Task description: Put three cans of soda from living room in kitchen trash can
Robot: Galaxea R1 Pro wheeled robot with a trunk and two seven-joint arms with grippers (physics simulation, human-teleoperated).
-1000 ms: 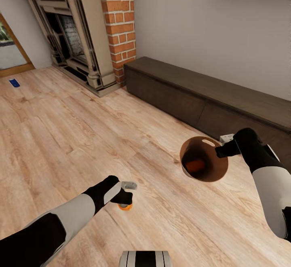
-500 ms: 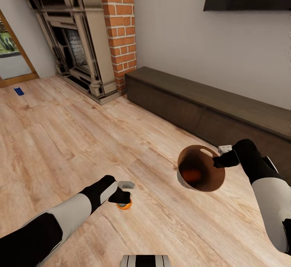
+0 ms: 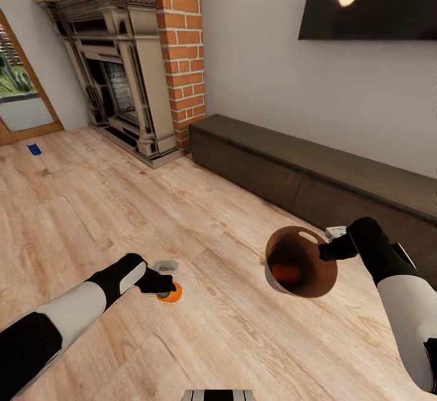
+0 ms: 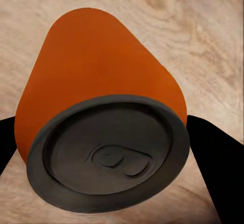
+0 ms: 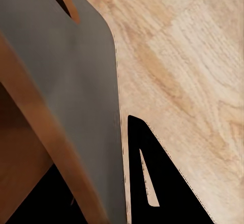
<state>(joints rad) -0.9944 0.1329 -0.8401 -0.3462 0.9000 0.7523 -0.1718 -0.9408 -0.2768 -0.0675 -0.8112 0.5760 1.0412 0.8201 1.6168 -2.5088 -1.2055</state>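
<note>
Left gripper [image 3: 162, 285] closed on an orange can [image 3: 172, 293], held low over the pale wood floor [image 3: 91, 219]; dark fingers [image 4: 216, 168] pressed against both sides of the can body in the left wrist view, dark silver-grey top with pull tab facing the camera. Can upright or nearly so, clear of the bin and well apart from it, toward the left arm's side.

Right gripper [image 3: 332, 248] clamped on the rim of the trash can [image 3: 300, 261], beside the oval handle hole; in the right wrist view one finger [image 5: 152, 183] lying against the grey outer wall, the other inside against the tan-brown lining. Bin carried above the floor, tilted with its mouth toward the head camera. Second orange can [image 3: 284, 273] lying inside the bin at the bottom, partly shaded.

Blue can [image 3: 34, 149] on the floor far off, near the glazed door [image 3: 18, 103] at the left edge, well apart from both grippers; upright or lying, cannot tell at that size.

Surroundings: brick fireplace [image 3: 121, 73] at the back left, long dark low cabinet [image 3: 315, 173] along the wall behind the bin, dark screen [image 3: 370, 0] mounted on the wall above it
</note>
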